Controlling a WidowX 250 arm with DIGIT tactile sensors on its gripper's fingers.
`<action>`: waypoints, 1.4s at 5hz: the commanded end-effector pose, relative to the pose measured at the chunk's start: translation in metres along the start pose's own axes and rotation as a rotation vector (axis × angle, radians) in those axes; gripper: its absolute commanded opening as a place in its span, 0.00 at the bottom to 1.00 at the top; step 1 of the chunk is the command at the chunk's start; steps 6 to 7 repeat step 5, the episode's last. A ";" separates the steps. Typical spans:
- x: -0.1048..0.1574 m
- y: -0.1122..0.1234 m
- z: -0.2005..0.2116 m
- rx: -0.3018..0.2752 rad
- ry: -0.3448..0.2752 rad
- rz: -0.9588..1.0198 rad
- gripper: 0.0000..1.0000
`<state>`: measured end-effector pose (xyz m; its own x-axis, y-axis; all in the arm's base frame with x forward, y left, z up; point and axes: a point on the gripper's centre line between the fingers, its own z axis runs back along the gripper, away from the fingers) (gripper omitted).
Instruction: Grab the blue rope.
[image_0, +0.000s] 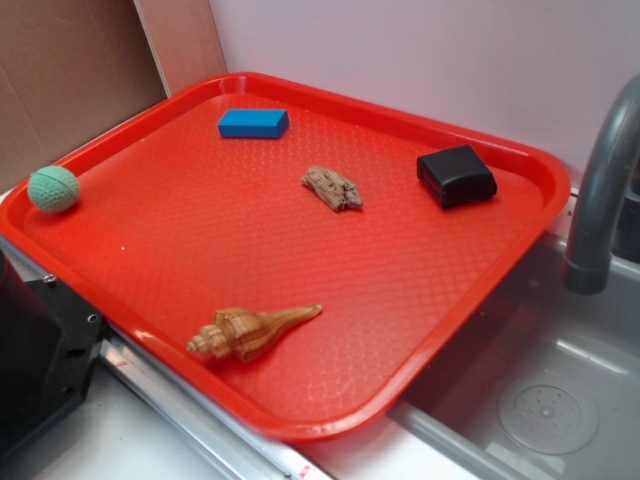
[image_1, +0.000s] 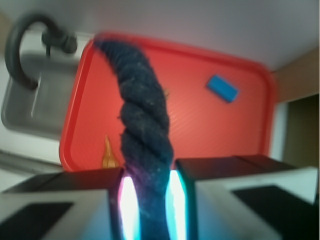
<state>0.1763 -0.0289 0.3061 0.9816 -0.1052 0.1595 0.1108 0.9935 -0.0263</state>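
Navy blue rope (image_1: 142, 130) clamped in the gripper (image_1: 148, 200), long axis lengthwise away, tip above red tray (image_1: 200, 125).

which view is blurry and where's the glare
Wrist view: soft all over, the blue rope fuzzy up close, with bright white-cyan glare on either side of it at the gripper. Exterior view: sharp, evenly lit, soft shadows on the red tray.

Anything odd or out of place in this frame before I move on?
Nothing spilled or damaged. The blue rope is off the red tray, pinched in the gripper above it. The shell, wood scrap and blocks lie flat.
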 end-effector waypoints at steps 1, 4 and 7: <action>0.006 0.028 0.015 -0.003 -0.053 0.166 0.00; 0.009 0.034 0.000 0.051 -0.044 0.206 0.00; 0.010 0.035 -0.002 0.079 -0.053 0.217 0.00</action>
